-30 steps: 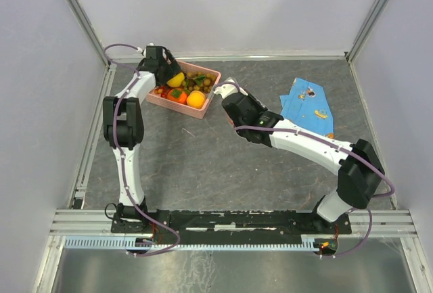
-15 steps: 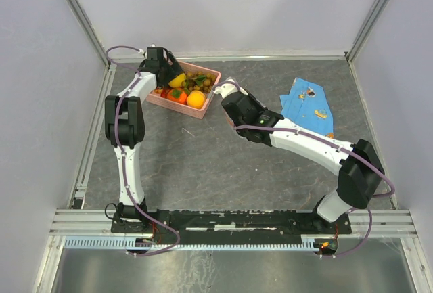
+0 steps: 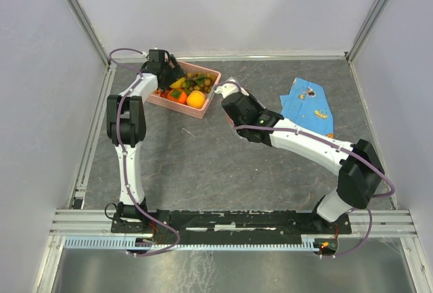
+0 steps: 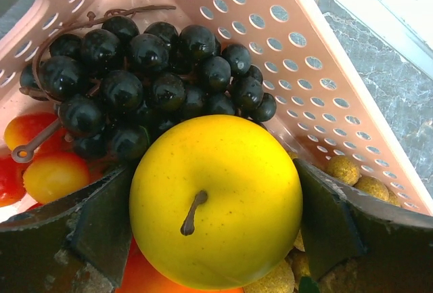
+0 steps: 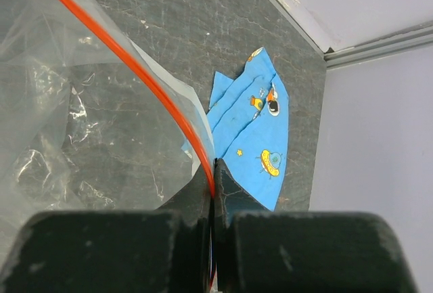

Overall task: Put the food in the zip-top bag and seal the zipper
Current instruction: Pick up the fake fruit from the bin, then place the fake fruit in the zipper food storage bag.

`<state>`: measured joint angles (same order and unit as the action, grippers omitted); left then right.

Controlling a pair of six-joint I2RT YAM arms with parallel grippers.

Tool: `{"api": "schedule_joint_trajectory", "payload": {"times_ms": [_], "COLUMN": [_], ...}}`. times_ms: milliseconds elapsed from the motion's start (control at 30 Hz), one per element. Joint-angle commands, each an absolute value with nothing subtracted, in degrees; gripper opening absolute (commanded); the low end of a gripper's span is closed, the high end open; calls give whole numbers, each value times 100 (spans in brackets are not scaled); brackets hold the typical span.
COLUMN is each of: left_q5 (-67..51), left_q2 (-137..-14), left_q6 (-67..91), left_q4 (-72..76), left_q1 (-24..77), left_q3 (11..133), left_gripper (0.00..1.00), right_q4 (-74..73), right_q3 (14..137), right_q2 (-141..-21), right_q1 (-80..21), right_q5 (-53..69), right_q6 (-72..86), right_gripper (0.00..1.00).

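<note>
While the left tool (image 4: 215, 239) clamps the smooth yellow apple (image 4: 223, 178) inside the pink perforated plastic basket (image 4: 318, 70), I judge the lift should go straight up, clear of the black grape bunch (image 4: 149, 83) touching it. The right tool (image 5: 213, 191), pinched shut on the red zipper strip (image 5: 135, 70), should present the clear crinkly bag (image 5: 81, 117) mouth-open near the basket. Small red and orange fruits (image 4: 51, 174) share the basket; nothing shows inside the bag.
</note>
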<state>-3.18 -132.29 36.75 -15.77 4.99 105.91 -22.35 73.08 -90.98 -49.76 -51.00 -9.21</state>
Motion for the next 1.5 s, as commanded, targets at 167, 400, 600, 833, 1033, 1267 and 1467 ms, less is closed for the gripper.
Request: {"api": "schedule_joint_trajectory", "payload": {"times_ms": [167,400,600,833,1033,1267,1467], "left_q5": [-198,-24,-53,-528,-1325,-1960,-1682], "left_q2": [-12478,-11656,-10828,-9556,-8346,-7295,-6351], "left_q6": [2999,2776,2930,3185,3623,3925,4228], "left_q4": [-1389,-1383,-1465,-1564,-1519,-1807,-1785], "left_q1": [510,508,505,516,623,822,1340], "left_q3": [10565,10075,9301,8173,7174,6447,5977], "left_gripper": [73,67,66,66,65,65,65], "right_q4": [-2276,-2426,-2592,-2689,-2727,-2916,-3382], "right_q3": [7606,7757,7885,7969,8088,8394,8760], "right_q2": [-8930,-8881,-8887,-8922,-9043,-9293,-9605], "right_q1": [-4956,-4957,-4957,-4975,-5038,-5184,-5286], "right_q5": [-5128,-4976,-4807,-4678,-4565,-4494,-4610], "right_q6": [-820,-702,-546,-299,-167,33,492], "right_gripper": [2,2,1,2,2,2,2]}}
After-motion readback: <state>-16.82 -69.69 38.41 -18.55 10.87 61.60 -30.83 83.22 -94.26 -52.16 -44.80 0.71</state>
